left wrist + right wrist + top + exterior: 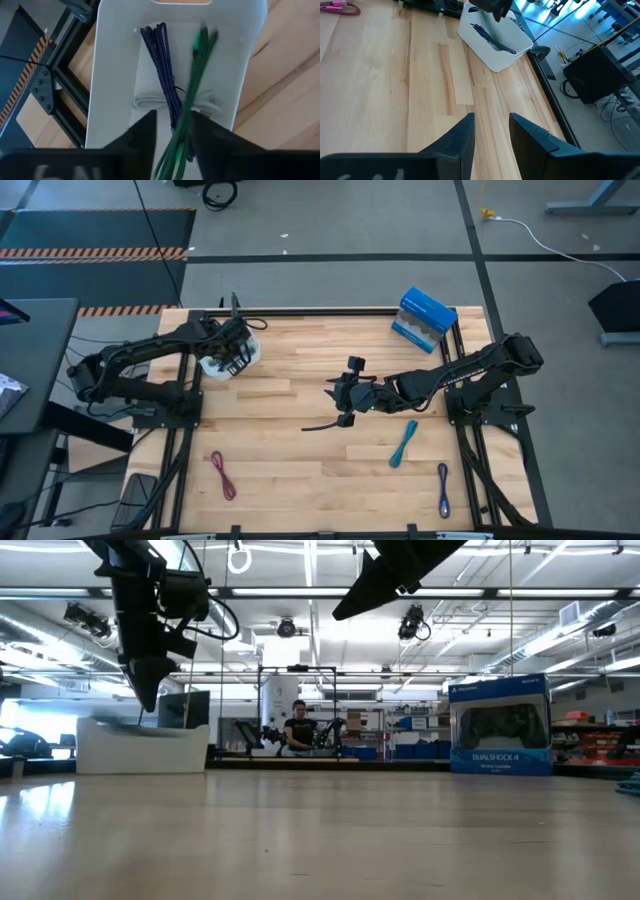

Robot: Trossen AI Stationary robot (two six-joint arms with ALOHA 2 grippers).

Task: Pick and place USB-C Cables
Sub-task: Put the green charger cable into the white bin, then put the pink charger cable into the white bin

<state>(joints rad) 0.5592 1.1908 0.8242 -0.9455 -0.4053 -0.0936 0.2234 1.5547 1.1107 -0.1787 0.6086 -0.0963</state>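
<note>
My left gripper (174, 117) is open and points down over the white tray (105, 75) at the table's far left (215, 367). A green cable (197, 75), its far end blurred, shows in the gap between the fingers, above the tray. A dark blue cable (160, 60) and a whitish cable (145, 103) lie inside the tray. My right gripper (491, 120) is open and empty above the table's middle (338, 395). On the wood lie a magenta cable (223, 475), a teal cable (403, 443) and a purple cable (443, 488). My left gripper has the green cable (187, 125) running lengthwise through the gap between its fingers, close along one finger (202, 132). The blue cable shows between it and the other finger. I cannot tell whether either finger touches it.
A blue and white boxed controller (425, 320) stands at the far right of the table (500, 725). Black frame rails run along the table's edges. Bare wood lies between the tray and my right gripper. A person sits in the room beyond (298, 730).
</note>
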